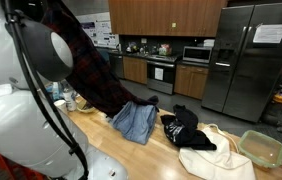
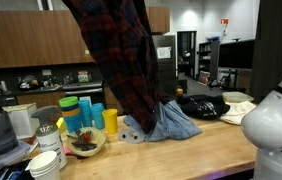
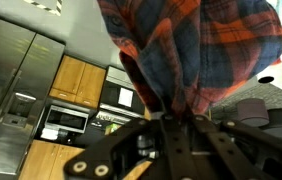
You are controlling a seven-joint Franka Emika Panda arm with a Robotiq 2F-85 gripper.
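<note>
Refrigerator [image 1: 246, 60], steel and double-doored, fills the right of an exterior view. Below it the wooden counter [image 1: 156, 152] runs across the lower frame. The plaid shirt [image 2: 121, 60] hangs as a long red-and-blue column from the top centre of an exterior view, its hem touching the denim garment [image 2: 171, 122] heaped on the counter. My gripper [image 3: 171, 120] sits at the bottom centre of the wrist view, jaws clamped on a bunched fold of that shirt, which blocks most of the upper right there. Right of the denim lie a cream cloth [image 1: 216, 158] and a black garment [image 1: 186, 130], with a greenish container [image 1: 262, 148] at the lower right. Colored cups [image 2: 89, 112] stand just left of the shirt.
</note>
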